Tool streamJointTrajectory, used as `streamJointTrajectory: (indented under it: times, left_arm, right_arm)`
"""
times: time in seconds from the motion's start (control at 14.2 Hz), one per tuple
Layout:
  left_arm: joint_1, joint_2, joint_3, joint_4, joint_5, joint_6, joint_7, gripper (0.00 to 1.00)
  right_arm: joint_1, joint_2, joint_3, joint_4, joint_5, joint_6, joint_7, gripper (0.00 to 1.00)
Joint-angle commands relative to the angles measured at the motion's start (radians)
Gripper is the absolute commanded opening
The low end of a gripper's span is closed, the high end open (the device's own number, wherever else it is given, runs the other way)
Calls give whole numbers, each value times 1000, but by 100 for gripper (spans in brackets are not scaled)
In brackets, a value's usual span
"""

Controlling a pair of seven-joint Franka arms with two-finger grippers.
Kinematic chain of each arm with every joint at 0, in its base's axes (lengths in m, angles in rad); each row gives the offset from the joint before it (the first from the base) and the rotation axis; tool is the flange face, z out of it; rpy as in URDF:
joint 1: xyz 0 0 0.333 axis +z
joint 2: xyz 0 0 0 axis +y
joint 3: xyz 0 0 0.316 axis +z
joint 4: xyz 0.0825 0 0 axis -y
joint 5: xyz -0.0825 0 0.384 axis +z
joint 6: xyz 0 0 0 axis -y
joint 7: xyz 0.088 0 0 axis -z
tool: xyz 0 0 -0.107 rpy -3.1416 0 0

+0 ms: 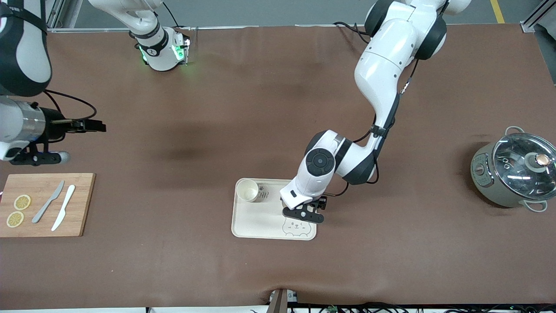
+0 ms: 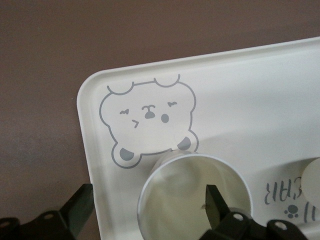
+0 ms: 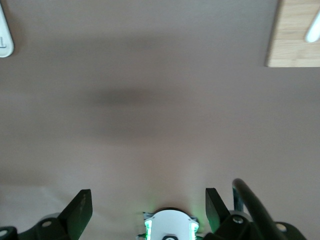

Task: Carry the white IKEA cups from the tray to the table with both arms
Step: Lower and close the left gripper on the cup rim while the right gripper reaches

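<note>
One white cup (image 1: 247,190) stands upright in the corner of the cream bear-print tray (image 1: 254,219) toward the arms' bases. A second white cup (image 2: 185,200) stands on the tray (image 2: 250,100) beside the bear drawing, hidden under the hand in the front view. My left gripper (image 1: 304,214) (image 2: 148,194) is low over this cup and open. One finger reaches inside the rim and the other stands well outside it, apart from the wall. The first cup's edge (image 2: 312,181) also shows in the left wrist view. My right gripper (image 1: 97,126) (image 3: 148,197) is moving, open and empty over bare table at the right arm's end.
A wooden cutting board (image 1: 80,204) with two lemon slices, a grey knife and a white knife lies at the right arm's end, its corner (image 3: 295,35) showing in the right wrist view. A grey pot with a glass lid (image 1: 517,171) stands at the left arm's end.
</note>
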Motion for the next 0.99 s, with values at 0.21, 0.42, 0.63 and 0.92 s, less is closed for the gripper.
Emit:
streamJointTrajectory:
  times: [0.21, 0.42, 0.63, 0.92]
  left_arm:
    - [-26, 28, 41, 53, -14, -5, -38, 0]
    - [-27, 26, 39, 53, -16, -6, -35, 0]
    - [-27, 26, 39, 53, -16, -6, -40, 0]
    - [-21, 8, 39, 44, -16, -19, -37, 0]
  right_arm:
    - [16, 41, -1, 2, 86, 5, 170, 100]
    - [26, 55, -1, 2, 85, 11, 212, 100]
    - [36, 61, -1, 1, 85, 36, 217, 100]
    - [87, 75, -1, -4, 85, 40, 350, 100]
